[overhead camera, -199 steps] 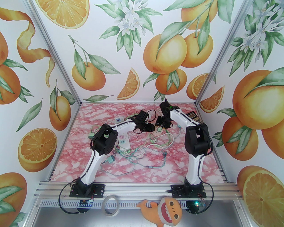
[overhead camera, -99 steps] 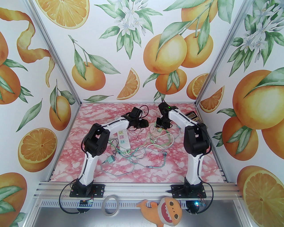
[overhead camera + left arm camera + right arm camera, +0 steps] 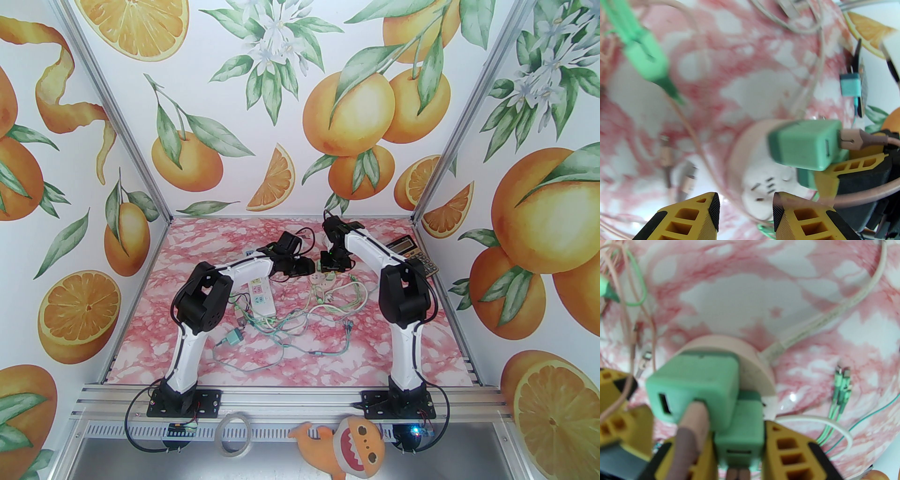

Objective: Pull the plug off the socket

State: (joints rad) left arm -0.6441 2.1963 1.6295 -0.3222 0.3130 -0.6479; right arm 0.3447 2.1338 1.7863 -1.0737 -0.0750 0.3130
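Two-claw work on the pink marble-patterned counter [image 3: 328, 356], so begin with the biggest piece: pin down the round pink-rimmed socket puck [image 3: 754, 361], white-faced and lying flat toward the far middle of the counter, otherwise likely to ride up with the pull. Bring the left claw [image 3: 745, 201], hovering just over that white face with jaws parted and nothing between them, down onto bare plastic and press, keeping off the slots. Steer clear of the large mint-green cube charger [image 3: 698, 385] plugged into the puck alongside, with the dusty-pink cable [image 3: 691, 427] in its port; avoid nudging or snagging either. Pull with the right claw [image 3: 740, 432], closed on the flanks of the smaller green plug [image 3: 740, 425], apparently seated in the same puck just beside the cube. Draw straight out along the pins, away from the face, without twisting; probably better a firm, steady tug than a jerk, for fear of slipping on smooth plastic. Mind the thin green leads [image 3: 841, 385] strewn close by. As for writing: none legible on puck, charger or plug, all blurred at the wrists. Can make out coloured panels on the white oblong power strip [image 3: 260, 295] and a keypad on the dark calculator [image 3: 412, 255] at the far right, yet cannot read a brand or word on either.
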